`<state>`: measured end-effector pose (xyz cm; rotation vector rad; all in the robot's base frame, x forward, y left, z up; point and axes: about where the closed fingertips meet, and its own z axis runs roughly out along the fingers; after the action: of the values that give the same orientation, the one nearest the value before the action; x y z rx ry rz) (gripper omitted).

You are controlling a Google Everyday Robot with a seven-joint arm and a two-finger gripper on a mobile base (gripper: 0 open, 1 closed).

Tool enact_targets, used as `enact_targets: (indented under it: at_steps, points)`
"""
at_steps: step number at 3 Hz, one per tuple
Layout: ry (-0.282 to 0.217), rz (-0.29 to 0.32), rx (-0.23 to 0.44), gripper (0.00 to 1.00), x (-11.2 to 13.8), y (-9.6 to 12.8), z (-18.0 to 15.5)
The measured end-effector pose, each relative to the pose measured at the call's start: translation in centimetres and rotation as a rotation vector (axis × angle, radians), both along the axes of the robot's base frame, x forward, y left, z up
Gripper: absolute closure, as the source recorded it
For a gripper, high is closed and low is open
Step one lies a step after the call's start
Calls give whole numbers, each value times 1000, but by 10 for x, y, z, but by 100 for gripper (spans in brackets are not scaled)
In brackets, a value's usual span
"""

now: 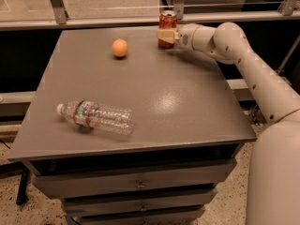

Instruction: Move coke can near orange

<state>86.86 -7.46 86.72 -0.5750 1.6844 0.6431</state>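
The red coke can (pixel 168 20) stands upright at the far edge of the grey table (pixel 187 102), right of centre. My gripper (pixel 166 34) reaches in from the right and is shut on the can's middle, with one pale finger (pixel 165 34) across its front. The orange (pixel 120 48) sits on the table to the left of the can, about two can-widths away from it.
A clear plastic water bottle (pixel 96 117) lies on its side near the table's front left. A metal rail and glass panel (pixel 108 20) run behind the far edge. Drawers (pixel 140 184) sit under the table front. My arm (pixel 253 74) spans the right side.
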Motion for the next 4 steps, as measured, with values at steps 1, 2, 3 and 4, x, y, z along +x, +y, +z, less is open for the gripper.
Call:
enact_targets:
  at_steps: [1,2,3,4]
  points:
    - [7,20,13,100,-7,2,2]
    - [-27,120,35,100,-32,26,21]
    - [-68,214,22,100,-56,56,37]
    - [-126,277,-25,100,-72,82,49]
